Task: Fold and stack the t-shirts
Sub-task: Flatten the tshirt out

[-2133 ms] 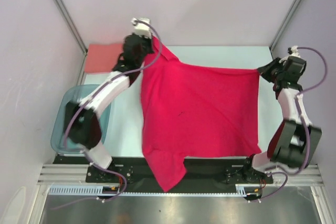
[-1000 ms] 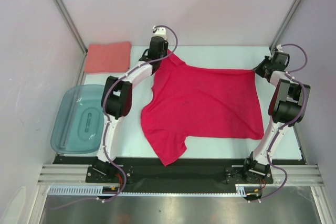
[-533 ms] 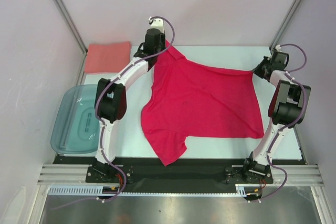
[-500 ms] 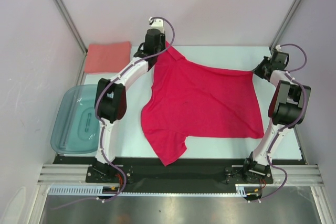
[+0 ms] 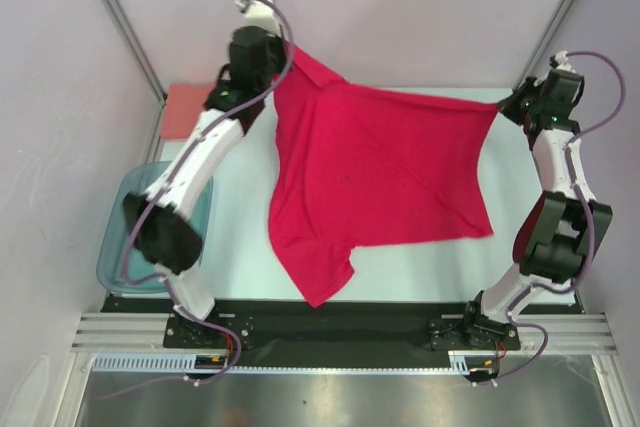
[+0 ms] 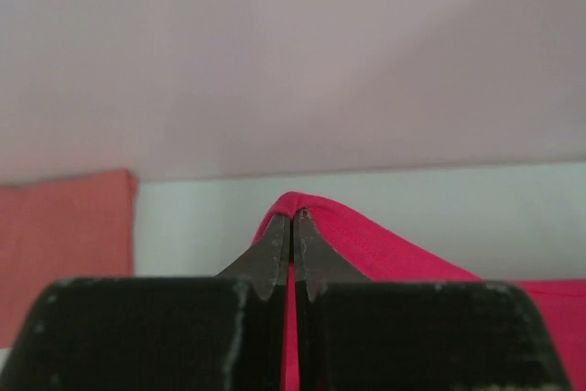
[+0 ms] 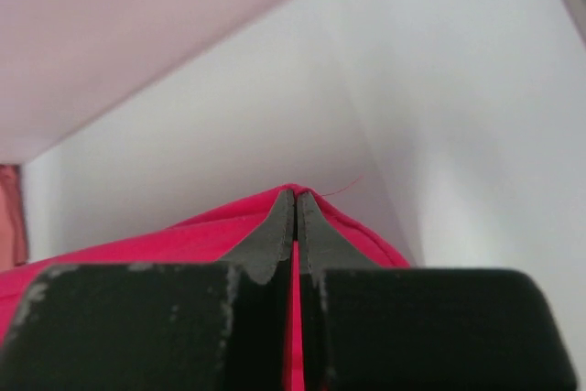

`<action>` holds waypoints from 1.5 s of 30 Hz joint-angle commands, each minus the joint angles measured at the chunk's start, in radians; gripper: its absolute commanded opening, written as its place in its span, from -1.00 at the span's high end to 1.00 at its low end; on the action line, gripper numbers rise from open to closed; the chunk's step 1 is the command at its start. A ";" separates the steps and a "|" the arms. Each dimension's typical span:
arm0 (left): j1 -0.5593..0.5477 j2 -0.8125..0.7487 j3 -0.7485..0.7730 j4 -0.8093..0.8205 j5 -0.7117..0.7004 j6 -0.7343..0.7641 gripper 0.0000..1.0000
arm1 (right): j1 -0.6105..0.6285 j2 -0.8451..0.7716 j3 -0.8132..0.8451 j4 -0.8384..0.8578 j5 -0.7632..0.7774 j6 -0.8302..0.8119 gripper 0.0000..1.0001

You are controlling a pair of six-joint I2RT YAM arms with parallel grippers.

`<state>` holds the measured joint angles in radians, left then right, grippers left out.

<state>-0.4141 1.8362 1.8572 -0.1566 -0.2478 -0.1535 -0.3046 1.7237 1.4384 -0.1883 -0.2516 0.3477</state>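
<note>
The crimson-red t-shirt (image 5: 380, 172) hangs stretched between my two grippers, its far edge lifted off the white table and a sleeve drooping toward the near edge. My left gripper (image 5: 285, 50) is shut on its far left corner; in the left wrist view (image 6: 293, 217) the red cloth (image 6: 385, 249) is pinched between the fingers. My right gripper (image 5: 503, 107) is shut on the far right corner; in the right wrist view (image 7: 295, 194) the red cloth (image 7: 137, 254) wraps the fingertips. The salmon-pink t-shirt (image 5: 185, 107) lies folded at the far left, partly behind my left arm, and shows in the left wrist view (image 6: 55, 244).
A translucent teal tub (image 5: 125, 237) stands at the left edge, partly under my left arm. Grey walls and metal corner posts (image 5: 120, 22) close in the table on three sides. The black rail (image 5: 400, 317) holding the arm bases runs along the near edge.
Both grippers have lifted upward with the red shirt's far corners, raising its far edge off the table. The left arm swung up and left, now covering part of the pink shirt.
</note>
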 commanded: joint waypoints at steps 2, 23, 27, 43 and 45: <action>0.005 -0.286 -0.047 0.043 -0.082 0.034 1.00 | 0.015 -0.200 0.100 -0.082 -0.012 0.001 1.00; 0.005 -0.974 -0.076 -0.037 -0.091 0.097 0.90 | 0.015 -0.756 0.281 -0.277 -0.084 0.053 1.00; 0.003 -0.889 -0.076 -0.015 -0.111 0.101 0.90 | 0.015 -0.745 0.234 -0.275 -0.075 0.040 1.00; 0.063 -0.203 0.273 0.002 -0.028 0.150 0.99 | 0.015 -0.307 0.014 0.082 -0.046 0.086 1.00; 0.063 -0.085 0.399 0.003 -0.027 0.201 0.99 | 0.015 -0.235 0.127 0.073 -0.061 0.106 1.00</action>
<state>-0.3614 1.7363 2.0315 -0.2581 -0.2794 -0.0216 -0.2848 1.4372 1.4017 -0.2573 -0.3008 0.4191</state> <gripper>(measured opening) 0.011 0.011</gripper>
